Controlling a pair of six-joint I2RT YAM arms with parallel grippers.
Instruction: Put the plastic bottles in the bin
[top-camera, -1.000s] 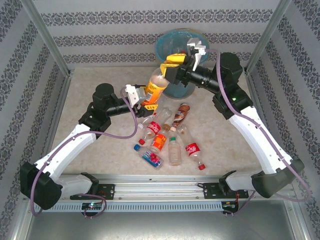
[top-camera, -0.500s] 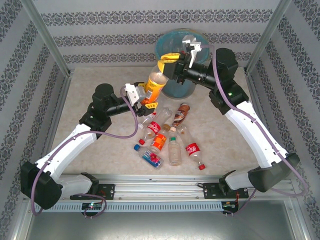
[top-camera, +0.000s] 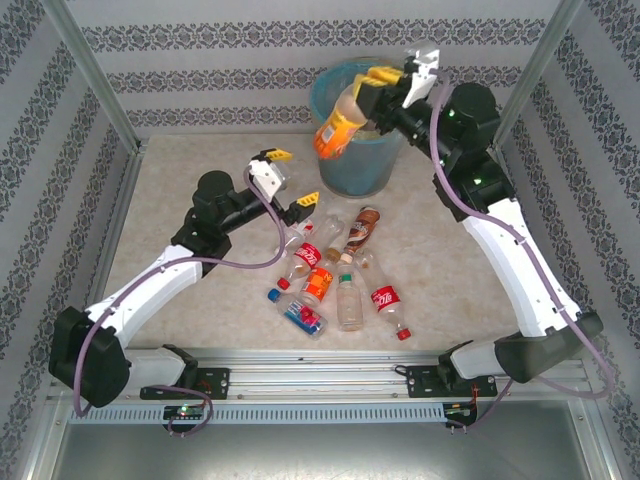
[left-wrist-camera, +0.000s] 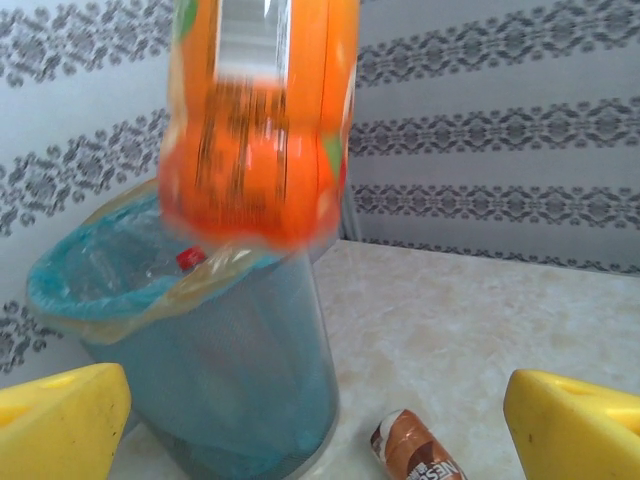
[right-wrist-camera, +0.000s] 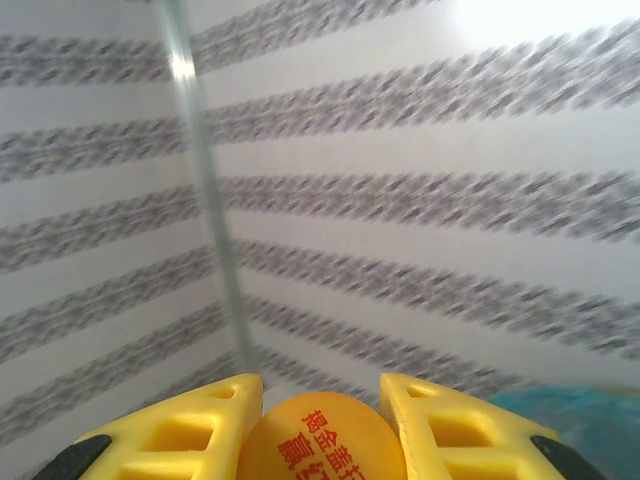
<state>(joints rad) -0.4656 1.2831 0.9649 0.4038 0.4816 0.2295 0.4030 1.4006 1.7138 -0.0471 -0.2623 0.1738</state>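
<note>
Right gripper (top-camera: 385, 85) pinching orange bottle (top-camera: 337, 127), yellow fingers (right-wrist-camera: 190, 430) pressed on both sides of it. Bottle tilted, in air over left rim of bin (top-camera: 360, 170), not inside. Bin upright at far edge of table (top-camera: 180, 170), lined with blue bag (left-wrist-camera: 60, 290); red cap (left-wrist-camera: 190, 258) visible inside, rest of contents unclear. Left gripper (top-camera: 289, 178) spread wide, holding nothing, near bin. Other bottles (top-camera: 350, 305) lying in cluster on table, brown bottle (left-wrist-camera: 415, 452) nearest bin.
</note>
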